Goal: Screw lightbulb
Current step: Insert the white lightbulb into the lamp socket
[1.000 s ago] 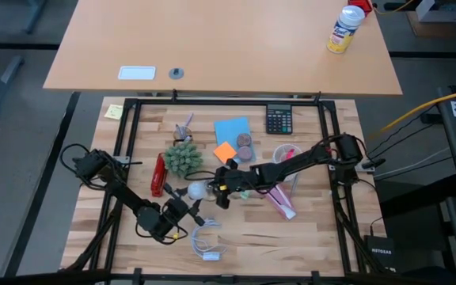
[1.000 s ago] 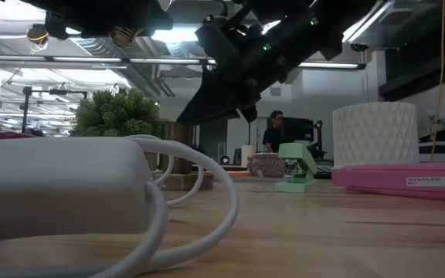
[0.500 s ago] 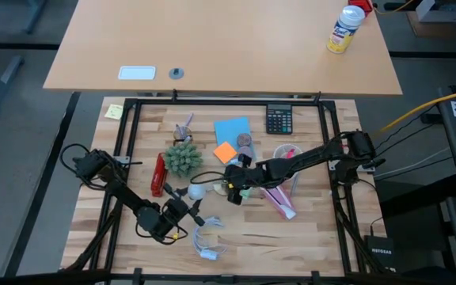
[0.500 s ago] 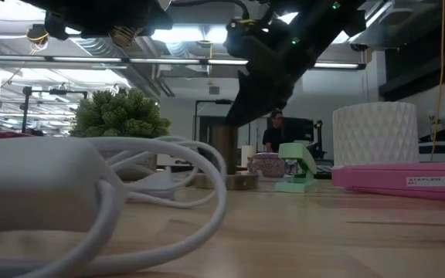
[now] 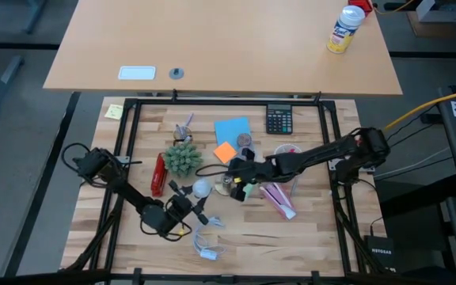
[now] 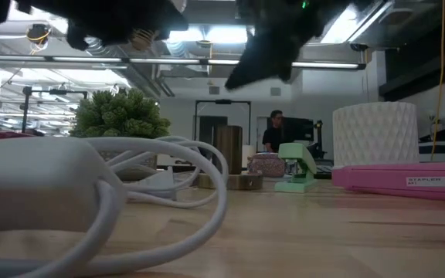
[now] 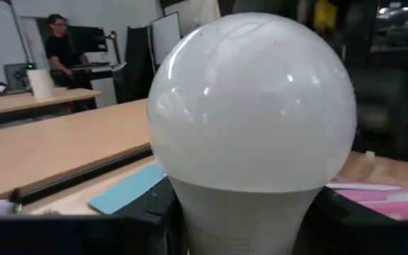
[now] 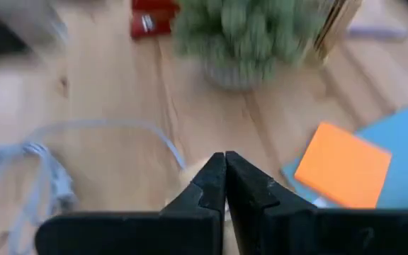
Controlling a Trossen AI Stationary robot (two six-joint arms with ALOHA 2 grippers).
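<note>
The lightbulb [image 7: 252,120] is clamped in the left tool [image 5: 187,207], globe outward. The right tool [image 5: 238,176], fingers pressed together and empty, has been drawn back from it; socket cord [image 5: 207,250] not yet engaged.

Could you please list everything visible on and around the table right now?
bulb: one, frosted white, table centre-left, held by the left gripper
cord: one, white, looped at the near edge
plant: one, green, left of centre
stapler: one, red, beside the plant
paper: one, blue, at the back centre
note: one, orange, overlapping the paper
calculator: one, black, at the back right
cup: one, white, right of centre
box: one, pink, under the right arm
bottle: one, yellow and white, on the far desk
person: one, in the room behind
left gripper: holding the bulb, front left
right gripper: shut, empty, at centre
</note>
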